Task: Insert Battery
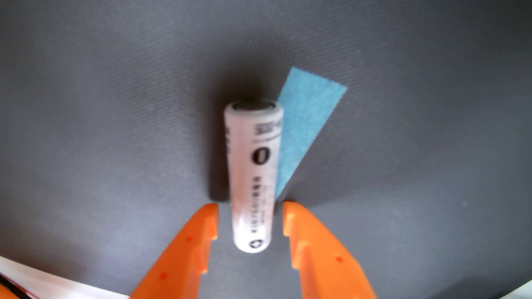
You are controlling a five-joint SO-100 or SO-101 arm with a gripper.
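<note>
A white cylindrical battery point(253, 161) with black print lies on the grey mat point(115, 115) in the wrist view, its long axis pointing away from the camera. My gripper point(250, 204) has orange fingers point(190, 247) that stand on either side of the battery's near half. A small gap shows on each side, so the jaws are open around it and not touching it. A blue strip of tape or paper point(305, 123) lies flat on the mat, running out at an angle from under the battery's right side. No battery holder is in view.
The grey mat fills most of the view. A white surface point(31, 283) shows past the mat's edge at the bottom left, with a dark cable at the corner, and another pale edge point(518, 291) shows at the bottom right.
</note>
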